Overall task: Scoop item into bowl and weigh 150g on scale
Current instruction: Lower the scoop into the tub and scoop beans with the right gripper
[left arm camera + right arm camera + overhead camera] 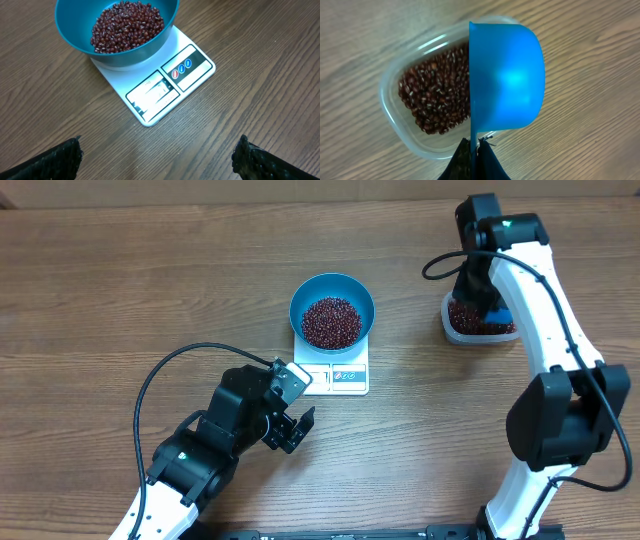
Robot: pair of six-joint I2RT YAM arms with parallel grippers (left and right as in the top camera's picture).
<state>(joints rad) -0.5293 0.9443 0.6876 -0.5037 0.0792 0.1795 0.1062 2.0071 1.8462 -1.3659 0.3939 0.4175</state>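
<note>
The blue bowl [332,310] sits on the white scale [340,377] about midway across the worktop [100,280], nearer its far edge, and holds a heap of red-brown beans [331,322]; the scale's display strip faces the near edge, clear of the bowl. The left tool [296,430] hangs just on the near side of the scale, jaws spread wide, empty. Toward the far right corner, the right tool [474,150] is clamped tight on the handle of a small blue scoop [507,75], turned on its side over a clear tub [395,117] with more of the same grains inside

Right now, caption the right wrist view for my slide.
Right hand holds the blue scoop sideways over the clear tub of beans.
</note>
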